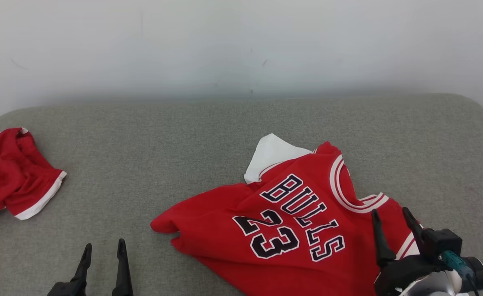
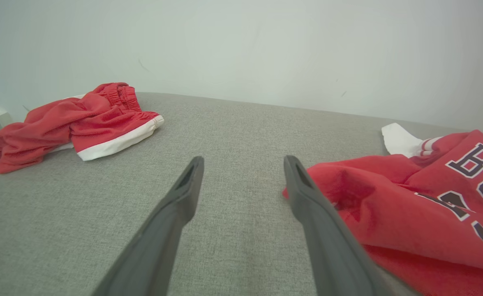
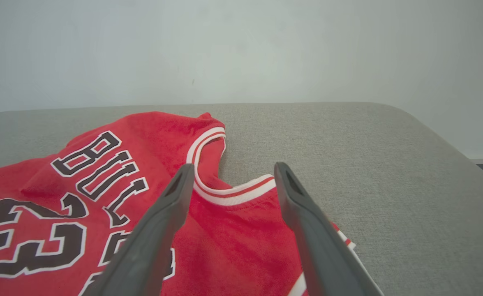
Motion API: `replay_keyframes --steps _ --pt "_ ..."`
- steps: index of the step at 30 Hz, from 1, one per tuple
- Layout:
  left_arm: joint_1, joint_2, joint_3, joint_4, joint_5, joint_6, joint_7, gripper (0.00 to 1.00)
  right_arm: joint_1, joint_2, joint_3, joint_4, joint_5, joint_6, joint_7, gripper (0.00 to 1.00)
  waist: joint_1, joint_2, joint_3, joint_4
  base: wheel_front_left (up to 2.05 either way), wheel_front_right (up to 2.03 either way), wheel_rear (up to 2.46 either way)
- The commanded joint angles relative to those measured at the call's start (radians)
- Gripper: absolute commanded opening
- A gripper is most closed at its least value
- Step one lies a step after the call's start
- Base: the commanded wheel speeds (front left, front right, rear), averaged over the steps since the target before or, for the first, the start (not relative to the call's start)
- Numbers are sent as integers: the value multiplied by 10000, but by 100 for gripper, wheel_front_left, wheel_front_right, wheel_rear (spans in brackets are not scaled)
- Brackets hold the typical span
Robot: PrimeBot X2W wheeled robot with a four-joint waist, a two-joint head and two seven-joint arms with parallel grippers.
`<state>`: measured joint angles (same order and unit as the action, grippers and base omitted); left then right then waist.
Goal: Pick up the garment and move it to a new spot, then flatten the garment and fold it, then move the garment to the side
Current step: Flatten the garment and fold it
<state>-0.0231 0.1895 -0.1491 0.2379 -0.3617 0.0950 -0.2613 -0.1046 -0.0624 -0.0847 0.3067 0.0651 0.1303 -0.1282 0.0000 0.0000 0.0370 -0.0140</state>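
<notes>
Jaws wide and empty on both: your right gripper [image 1: 390, 211] over the neckline of the crumpled red Bulls jersey [image 1: 225, 222], left gripper [image 1: 105, 243] beside its hem, likely for flattening

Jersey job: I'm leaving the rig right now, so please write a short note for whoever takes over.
Left claw: open, empty, over the bare grey surface, left of the jersey.
Right claw: open, empty, above the jersey's white-trimmed opening.
The jersey lies lettering up and rumpled, its left edge bunched and a white part showing at its far edge. The red shorts lie apart at the far left.
Done: the jersey is down on the surface, not held.
Left: flatten it, fold it, move it aside.
</notes>
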Motion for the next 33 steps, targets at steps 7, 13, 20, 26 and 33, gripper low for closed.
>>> replay_keyframes --steps 7,13,20,26,33 --pt "-133 -186 65 136 162 -159 -39 100 -1723 -851 1413 2492 204 11 403 100 0 0 -90 449 0 0 0" --pt "-243 -303 5 223 237 -232 -39 100 -2973 -1282 2006 4442 278 11 443 100 0 0 -8 809 0 0 0" --pt "-319 -403 52 410 310 -409 -39 100 -4202 -1455 2630 7080 372 11 766 90 0 0 84 1319 0 0 0" --pt "-406 -471 81 540 407 -492 -38 100 -5139 -1783 2575 8253 731 11 359 0 0 0 54 1509 0 0 0" --pt "-552 -605 31 603 477 -634 -38 100 -6244 -2601 1632 9160 752 11 -498 0 0 0 164 1581 0 0 0"
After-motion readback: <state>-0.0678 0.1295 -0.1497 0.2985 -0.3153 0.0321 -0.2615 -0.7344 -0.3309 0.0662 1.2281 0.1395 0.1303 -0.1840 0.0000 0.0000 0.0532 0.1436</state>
